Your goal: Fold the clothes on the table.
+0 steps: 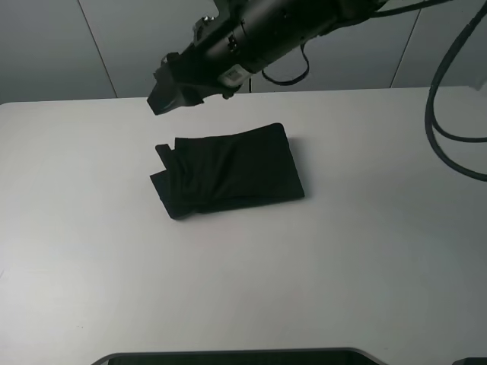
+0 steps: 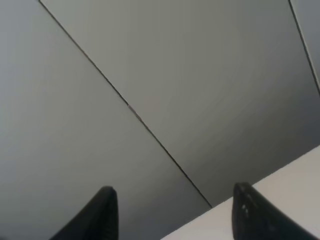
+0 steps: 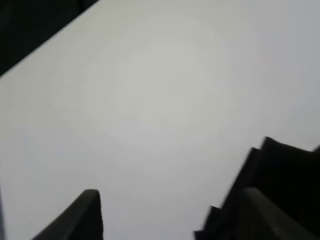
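Observation:
The black T-shirt [image 1: 228, 171] lies folded into a compact rectangle in the middle of the white table [image 1: 365, 251], plain black side up, with no print showing. My right gripper [image 1: 163, 95] reaches across from the upper right and hangs above the table just behind the shirt's left end. In the right wrist view the right gripper [image 3: 170, 215] is open and empty, with the shirt's edge [image 3: 287, 170] beside one finger. My left gripper [image 2: 172, 212] is open and empty, facing the wall over a table edge [image 2: 285, 187]. The left arm is out of the exterior view.
Grey wall panels [image 1: 76, 46] stand behind the table. Black cables [image 1: 445, 99] hang over the right rear of the table. A dark object [image 1: 236, 356] sits at the table's front edge.

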You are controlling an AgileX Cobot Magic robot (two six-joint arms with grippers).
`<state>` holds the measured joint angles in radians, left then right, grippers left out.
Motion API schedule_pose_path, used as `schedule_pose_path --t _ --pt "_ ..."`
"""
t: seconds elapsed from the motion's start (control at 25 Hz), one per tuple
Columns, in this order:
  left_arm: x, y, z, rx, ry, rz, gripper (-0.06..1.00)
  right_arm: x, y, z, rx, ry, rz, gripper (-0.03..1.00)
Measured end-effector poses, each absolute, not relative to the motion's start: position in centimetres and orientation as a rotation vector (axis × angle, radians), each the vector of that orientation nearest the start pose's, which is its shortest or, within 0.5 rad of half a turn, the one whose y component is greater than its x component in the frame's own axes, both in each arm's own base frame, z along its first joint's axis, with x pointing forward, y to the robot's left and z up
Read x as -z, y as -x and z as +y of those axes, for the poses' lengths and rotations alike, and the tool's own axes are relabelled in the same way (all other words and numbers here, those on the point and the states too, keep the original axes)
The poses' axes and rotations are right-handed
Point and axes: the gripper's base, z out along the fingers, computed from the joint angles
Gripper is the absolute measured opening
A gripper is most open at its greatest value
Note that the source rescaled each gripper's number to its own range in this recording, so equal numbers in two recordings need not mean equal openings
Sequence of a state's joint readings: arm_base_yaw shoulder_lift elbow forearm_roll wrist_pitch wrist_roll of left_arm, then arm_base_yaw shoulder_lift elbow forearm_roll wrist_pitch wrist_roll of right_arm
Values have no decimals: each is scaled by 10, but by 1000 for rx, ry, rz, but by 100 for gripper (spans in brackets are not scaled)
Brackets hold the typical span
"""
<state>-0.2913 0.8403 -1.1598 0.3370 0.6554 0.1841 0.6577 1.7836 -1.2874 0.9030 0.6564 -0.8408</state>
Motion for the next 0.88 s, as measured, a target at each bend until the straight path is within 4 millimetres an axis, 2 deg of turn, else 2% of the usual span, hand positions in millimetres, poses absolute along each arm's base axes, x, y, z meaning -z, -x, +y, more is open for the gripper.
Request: schedule_pose_path --t 0.08,0.24,0.32,0.48,0.64,0.76,0.88 --pt "-461 -134 -19 -301 -495 1731 66 -272 -276 259 -748 1103 2209 62" --pt "-462 -108 -9 -314 -461 1755 66 -312 -262 233 -530 1138 2140 93" --pt "-464 -93 -3 -320 -442 1744 66 -332 -252 220 -454 1142 2104 98" --pt "-467 -59 10 -311 -354 1716 66 -375 -228 189 -320 1115 2011 100" --pt "-460 -29 27 -372 -274 1765 66 -411 -197 153 -172 1084 1933 100" --pt "-454 -9 40 -429 -204 1809 67 -428 -174 122 -12 1079 1926 100" --pt "-451 7 47 -408 -121 1794 67 -438 -149 90 139 1069 1962 100"
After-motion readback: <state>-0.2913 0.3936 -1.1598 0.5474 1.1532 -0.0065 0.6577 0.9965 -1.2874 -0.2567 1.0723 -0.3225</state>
